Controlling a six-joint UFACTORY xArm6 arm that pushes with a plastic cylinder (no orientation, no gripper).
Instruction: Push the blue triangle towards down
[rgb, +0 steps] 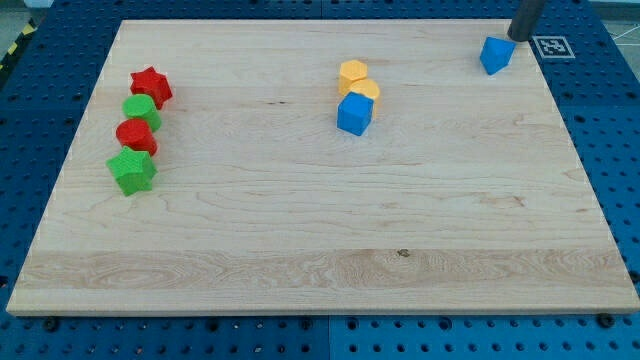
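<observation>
The blue triangle (495, 54) lies near the view's top right corner of the wooden board (320, 250). My tip (516, 38) comes in from the view's top edge and sits just above and to the right of the blue triangle, touching it or nearly so. A blue cube (354, 114) sits near the top middle, far to the left of the triangle.
Two yellow blocks (353, 72) (365, 91) are stacked in a line above the blue cube. At the view's left, a column holds a red star (151, 87), a green block (141, 109), a red block (135, 134) and a green star (132, 171). A marker tag (551, 46) lies off the board's top right.
</observation>
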